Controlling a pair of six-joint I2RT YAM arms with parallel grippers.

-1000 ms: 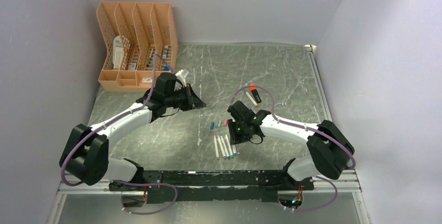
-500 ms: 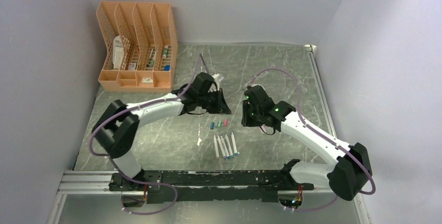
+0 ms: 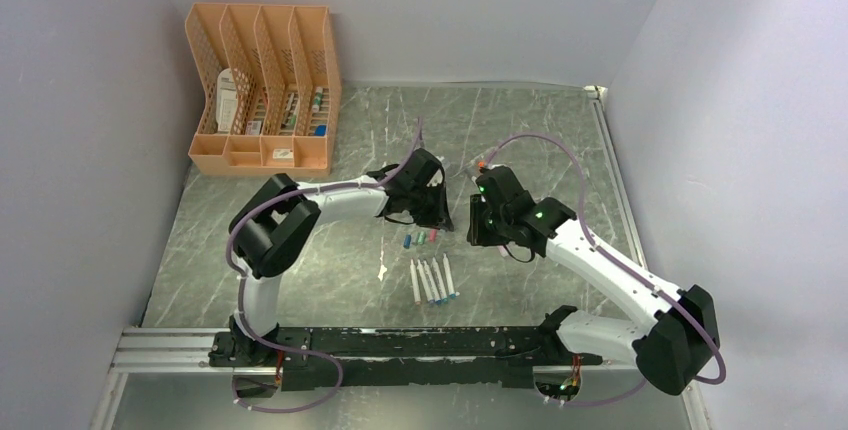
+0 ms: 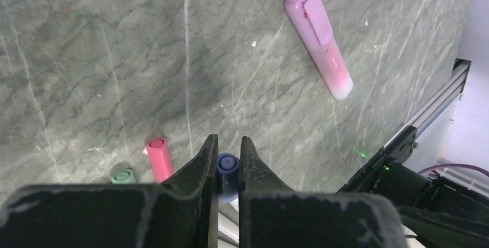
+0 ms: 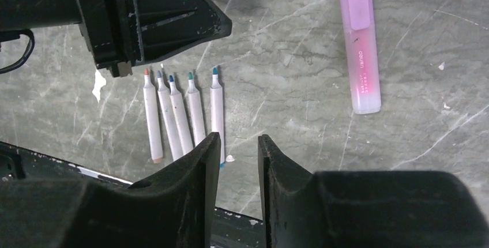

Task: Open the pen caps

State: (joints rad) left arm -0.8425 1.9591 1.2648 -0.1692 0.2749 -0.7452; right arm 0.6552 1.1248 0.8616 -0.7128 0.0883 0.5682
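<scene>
Left gripper (image 4: 228,144): jaws clamped on a blue cap (image 4: 228,165); contact with the table (image 4: 86,57) cannot be determined. In the left wrist view, a pink cap (image 4: 158,158) lies just beside it at 9 o'clock, with a green cap (image 4: 123,175) beyond. A pink highlighter (image 4: 323,46) lies well apart at 1 o'clock, pale purple cap (image 4: 311,14) fitted.

Right gripper (image 5: 238,138): fingers slightly apart, nothing between them. In its view, five uncapped white pen barrels (image 5: 183,122) lie side by side at 10 o'clock.
</scene>
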